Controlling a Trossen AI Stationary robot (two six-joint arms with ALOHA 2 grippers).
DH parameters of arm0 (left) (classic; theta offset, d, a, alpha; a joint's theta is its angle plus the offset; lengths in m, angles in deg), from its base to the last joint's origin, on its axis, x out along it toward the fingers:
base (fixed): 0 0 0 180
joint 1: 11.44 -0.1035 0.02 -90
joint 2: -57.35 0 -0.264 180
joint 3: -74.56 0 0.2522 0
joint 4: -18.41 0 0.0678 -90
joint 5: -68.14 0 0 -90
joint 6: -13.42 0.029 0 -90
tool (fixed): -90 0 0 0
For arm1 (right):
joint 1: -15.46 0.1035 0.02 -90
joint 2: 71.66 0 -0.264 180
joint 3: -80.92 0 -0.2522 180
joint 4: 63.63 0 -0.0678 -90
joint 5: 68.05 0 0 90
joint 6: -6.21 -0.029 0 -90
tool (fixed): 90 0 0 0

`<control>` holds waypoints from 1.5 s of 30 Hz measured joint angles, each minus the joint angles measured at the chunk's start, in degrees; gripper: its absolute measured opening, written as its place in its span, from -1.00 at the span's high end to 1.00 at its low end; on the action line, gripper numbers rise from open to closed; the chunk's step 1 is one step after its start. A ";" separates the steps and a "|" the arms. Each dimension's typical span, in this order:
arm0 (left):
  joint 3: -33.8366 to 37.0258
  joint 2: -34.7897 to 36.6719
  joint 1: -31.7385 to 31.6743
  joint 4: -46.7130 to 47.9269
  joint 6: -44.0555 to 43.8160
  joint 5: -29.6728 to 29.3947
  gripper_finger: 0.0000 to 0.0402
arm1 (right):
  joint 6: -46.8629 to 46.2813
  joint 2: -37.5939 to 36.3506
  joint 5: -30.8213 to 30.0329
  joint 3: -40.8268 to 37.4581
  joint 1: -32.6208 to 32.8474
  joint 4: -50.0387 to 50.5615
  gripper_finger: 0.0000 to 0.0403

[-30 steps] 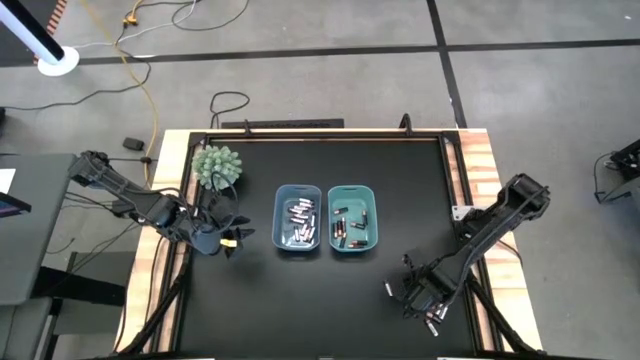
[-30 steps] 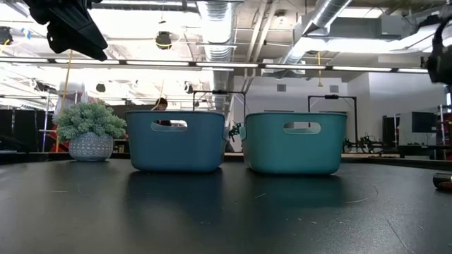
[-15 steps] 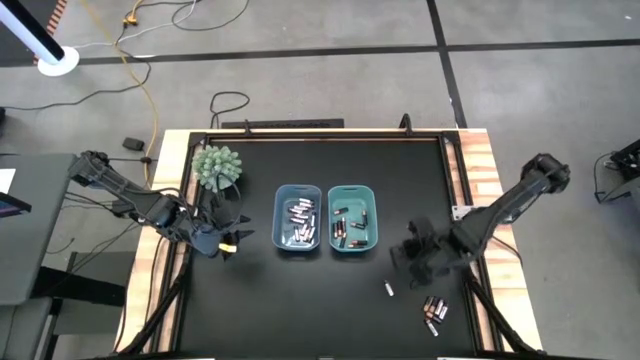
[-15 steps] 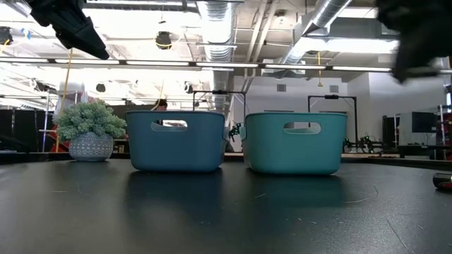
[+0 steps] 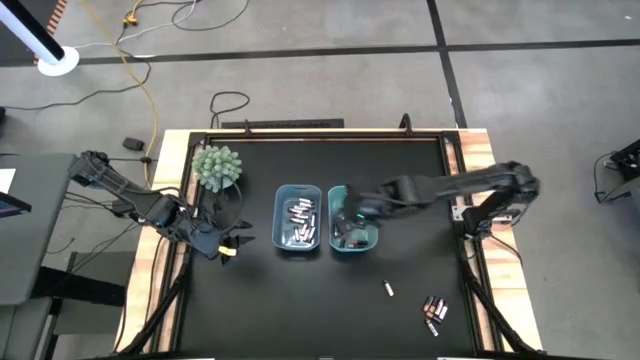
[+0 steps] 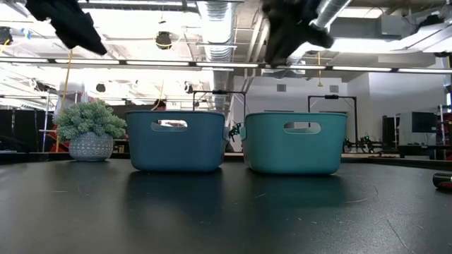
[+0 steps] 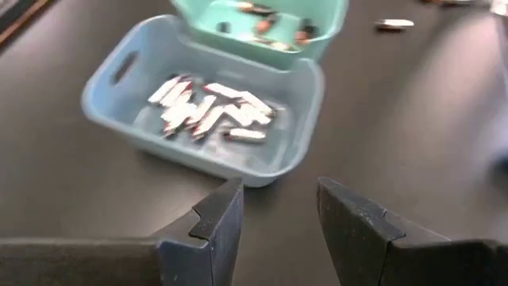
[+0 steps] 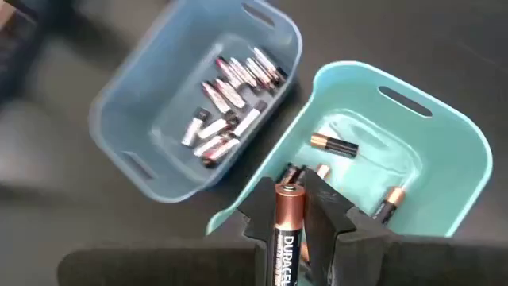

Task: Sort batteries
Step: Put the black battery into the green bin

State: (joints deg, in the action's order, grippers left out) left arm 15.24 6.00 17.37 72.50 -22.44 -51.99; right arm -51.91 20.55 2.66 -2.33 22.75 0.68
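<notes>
Two bins stand side by side mid-table. The blue bin (image 5: 298, 218) holds silvery batteries (image 8: 230, 111). The teal bin (image 5: 355, 240) holds dark copper-ended batteries (image 8: 333, 145). My right gripper (image 5: 350, 212) hangs over the teal bin, shut on a dark copper-topped battery (image 8: 289, 226). In the low view it shows high above the teal bin (image 6: 282, 35). My left gripper (image 5: 228, 243) waits open near the table's left edge, facing the blue bin (image 7: 279, 210). Loose batteries (image 5: 433, 310) lie at the near right, and one (image 5: 389, 289) lies apart from them. My right gripper pinches the battery's dark body (image 8: 287, 242) between its two fingers (image 8: 260, 213), the battery lying along them. Its copper end (image 8: 290, 197) sticks out past the fingertips. The fingers slant down from the table's right, and the battery is lifted clear above the teal bin's near rim.
A small potted plant (image 5: 217, 166) stands at the far left, just beyond my left gripper. The black tabletop stretches bare in front of the bins (image 6: 226, 212). One loose battery (image 6: 443, 182) shows at the low view's right edge.
My right gripper has swung from the loose batteries at the table's near right up and toward the teal bin, rolling its wrist on the way. It now hangs over that bin.
</notes>
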 joint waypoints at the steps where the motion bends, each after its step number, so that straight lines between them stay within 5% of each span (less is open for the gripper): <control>1: 0.00 0.01 0.01 -1.01 1.78 0.88 0.22 | 1.19 2.31 1.60 1.98 -1.29 1.52 0.72; 10: 0.00 0.01 0.38 -7.63 14.79 3.48 0.22 | 8.55 18.42 14.84 7.81 -7.20 6.12 0.72; 21: -0.01 0.01 1.99 -7.14 15.25 3.92 0.22 | 8.92 26.83 15.99 7.82 -10.37 5.28 0.72; 34: 0.00 0.01 1.99 -6.29 15.10 3.92 0.22 | 8.21 27.08 14.92 7.81 -11.08 4.53 0.68; 45: 0.00 0.01 1.99 -6.17 15.08 4.33 0.22 | 6.69 27.08 14.81 7.80 -10.95 4.75 0.35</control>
State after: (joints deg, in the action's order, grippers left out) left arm 15.24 6.00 19.36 66.33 -7.36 -47.66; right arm -45.21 47.63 17.48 5.46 11.80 5.43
